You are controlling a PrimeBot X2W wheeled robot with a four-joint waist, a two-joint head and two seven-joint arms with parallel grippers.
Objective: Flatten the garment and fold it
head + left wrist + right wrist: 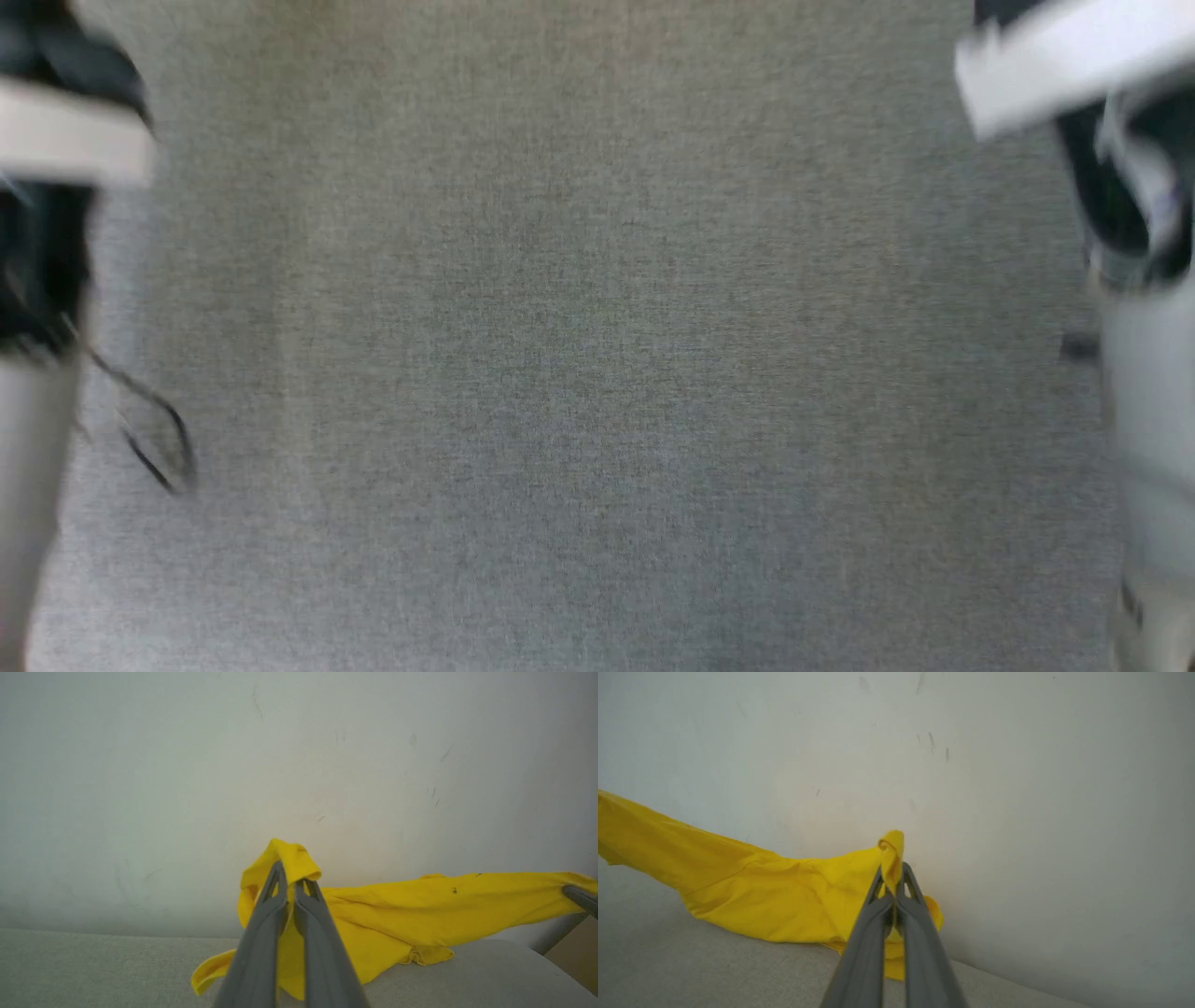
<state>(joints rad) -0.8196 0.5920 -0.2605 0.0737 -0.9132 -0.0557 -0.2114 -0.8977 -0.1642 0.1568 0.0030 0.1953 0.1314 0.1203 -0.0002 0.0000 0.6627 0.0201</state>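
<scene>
A: Logging largest first. Pale scuffed wall across the upper two thirds of both wrist views. Grey woven surface along the bottom of both, and across the blurred head view.

B: Confirmed. In the head view, pale forearm at the left edge, another at the right edge, black cable loop at lower left. Too blurred for more.

A: Next, the garment: bright yellow. Strung as a sagging band from centre to right edge in the left wrist view, and from left edge to centre in the right wrist view. Lower folds touching the grey surface, upper edge raised off it.

B: Position against the grippers?

A: Left gripper at bottom centre of its own view, closed narrow on a bunched yellow corner. Cloth poking up past the fingertips and hanging down on both sides. Right gripper likewise pinched on a rolled yellow edge, with a tuft standing above the tips. Same gripper's grey finger also at the right edge of the left wrist view, on the far end of the cloth.

B: Writing or labels?

A: Two small dark specks on the cloth, upper right of the left wrist view. Too small to read as anything.
</scene>
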